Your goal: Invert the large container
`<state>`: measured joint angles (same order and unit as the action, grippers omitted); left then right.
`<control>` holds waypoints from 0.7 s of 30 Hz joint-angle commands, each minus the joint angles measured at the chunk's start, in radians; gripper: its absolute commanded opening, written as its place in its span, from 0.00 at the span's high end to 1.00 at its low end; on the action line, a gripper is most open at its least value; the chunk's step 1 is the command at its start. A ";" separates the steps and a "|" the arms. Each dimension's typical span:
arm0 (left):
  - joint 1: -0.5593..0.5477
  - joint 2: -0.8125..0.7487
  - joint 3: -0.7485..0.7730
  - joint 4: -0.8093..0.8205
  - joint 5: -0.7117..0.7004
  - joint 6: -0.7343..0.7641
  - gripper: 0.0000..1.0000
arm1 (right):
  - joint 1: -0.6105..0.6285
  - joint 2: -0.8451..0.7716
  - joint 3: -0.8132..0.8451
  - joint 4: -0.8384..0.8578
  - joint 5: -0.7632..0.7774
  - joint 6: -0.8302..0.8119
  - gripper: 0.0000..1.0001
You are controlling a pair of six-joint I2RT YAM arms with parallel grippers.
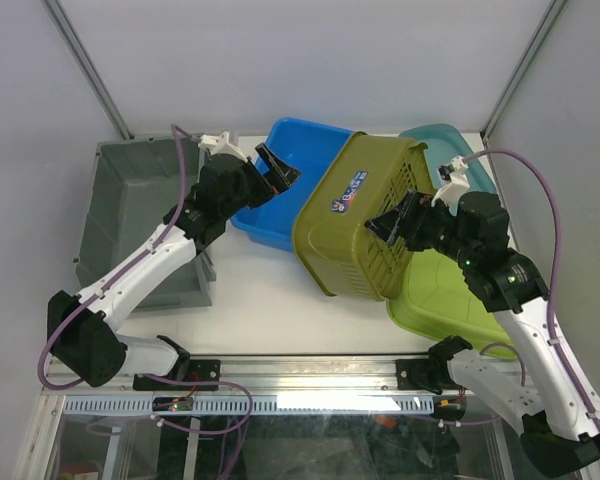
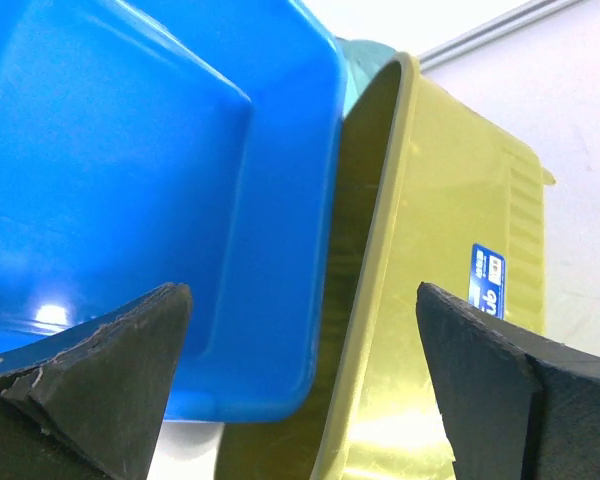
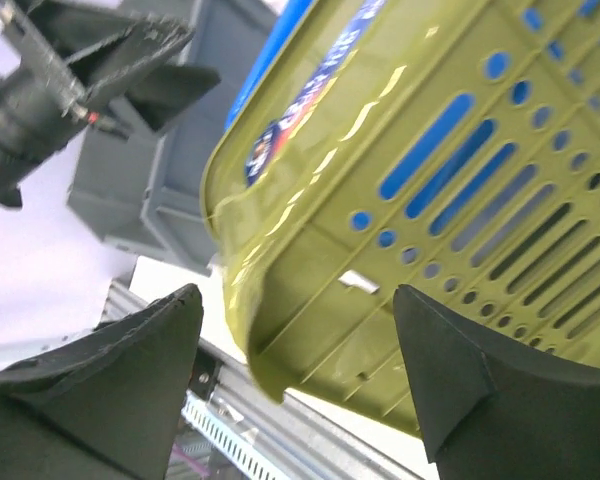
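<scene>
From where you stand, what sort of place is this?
Probably a robot test booth: bare white walls, a left arm and right arm bolted to a metal rail, and an olive basket beside a blue tub.

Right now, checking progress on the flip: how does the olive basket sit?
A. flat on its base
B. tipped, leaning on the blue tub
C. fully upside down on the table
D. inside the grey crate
B: the olive basket is tilted, its rim against the blue tub.
</scene>
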<state>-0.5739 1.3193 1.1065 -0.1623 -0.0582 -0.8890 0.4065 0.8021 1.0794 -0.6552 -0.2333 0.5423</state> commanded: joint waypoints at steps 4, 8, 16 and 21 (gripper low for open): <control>0.032 0.096 0.251 -0.260 -0.105 0.264 0.01 | 0.071 -0.061 -0.013 0.033 -0.126 0.013 0.33; 0.044 0.103 0.267 -0.263 -0.098 0.289 0.01 | 0.115 -0.061 -0.065 0.054 -0.110 0.008 0.46; 0.126 0.223 0.395 -0.333 -0.085 0.426 0.01 | 0.255 0.024 -0.017 0.048 0.050 -0.029 0.56; 0.147 0.357 0.520 -0.430 -0.010 0.535 0.01 | 0.295 0.033 -0.003 0.038 0.147 -0.033 0.79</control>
<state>-0.4347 1.6112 1.5223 -0.5259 -0.1261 -0.4839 0.6788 0.8486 1.0183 -0.6472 -0.1894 0.5278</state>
